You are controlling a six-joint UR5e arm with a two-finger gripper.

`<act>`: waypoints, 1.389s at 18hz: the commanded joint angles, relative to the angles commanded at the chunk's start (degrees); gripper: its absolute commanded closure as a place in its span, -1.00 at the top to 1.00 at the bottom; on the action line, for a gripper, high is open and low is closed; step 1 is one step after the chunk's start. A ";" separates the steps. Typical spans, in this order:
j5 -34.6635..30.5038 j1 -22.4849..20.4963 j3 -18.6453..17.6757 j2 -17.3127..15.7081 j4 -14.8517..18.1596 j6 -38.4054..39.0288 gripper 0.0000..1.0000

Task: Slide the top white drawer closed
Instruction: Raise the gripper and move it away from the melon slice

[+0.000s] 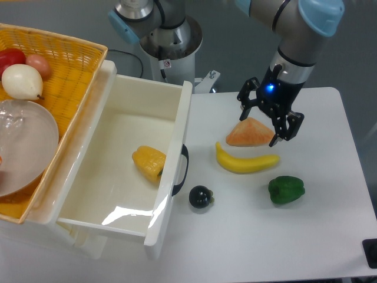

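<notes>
The top white drawer [126, 159] is standing pulled far out of the cabinet on the left part of the table [318, 236], and its deep tray is lying open to the camera. Its flat front panel is facing toward the right, and the black curved handle [180, 171] is sticking out from this panel toward the middle of the table. Inside the tray a yellow bell pepper [148, 163] is lying near the front panel. Above the cabinet, at the left edge, a yellow wicker basket [70, 65] is resting, and it is holding a clear bowl [23, 147], a pale round fruit [22, 81] and two reddish fruits behind it. The gripper [271, 118] is hanging over the right half of the table, well apart from the drawer, with a blue light shining on its wrist. Its two black fingers are standing apart, one at each side of the upper part of an orange wedge-shaped piece [250, 133] in the picture, and I cannot tell if they are touching it. Just below this piece a banana [246, 162] is lying on the table. A green bell pepper [286, 190] is sitting to the lower right of the banana, and a small dark round fruit [200, 197] is lying just beside the handle of the drawer, near the front panel.
</notes>
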State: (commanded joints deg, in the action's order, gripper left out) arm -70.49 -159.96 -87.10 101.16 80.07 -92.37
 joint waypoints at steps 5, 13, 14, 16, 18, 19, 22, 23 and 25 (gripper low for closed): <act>-0.09 0.00 -0.53 0.17 -1.49 -2.72 1.00; -0.17 -0.70 -0.70 2.64 -2.90 -2.29 1.00; -0.18 -0.70 -0.70 3.07 -3.34 -2.11 1.00; -1.22 -0.70 -0.62 3.86 -5.00 -2.11 1.00; -6.91 -0.44 -0.62 4.57 -7.81 -1.85 1.00; -8.86 -0.27 -0.36 5.18 -8.34 -1.67 1.00; -9.84 -0.18 0.26 6.59 -8.79 0.25 1.00; -9.84 -0.18 0.26 6.94 -8.88 1.83 1.00; -9.76 -0.18 0.35 7.21 -9.14 6.91 1.00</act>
State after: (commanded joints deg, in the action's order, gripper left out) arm -80.24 -160.14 -86.75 108.37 70.93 -85.46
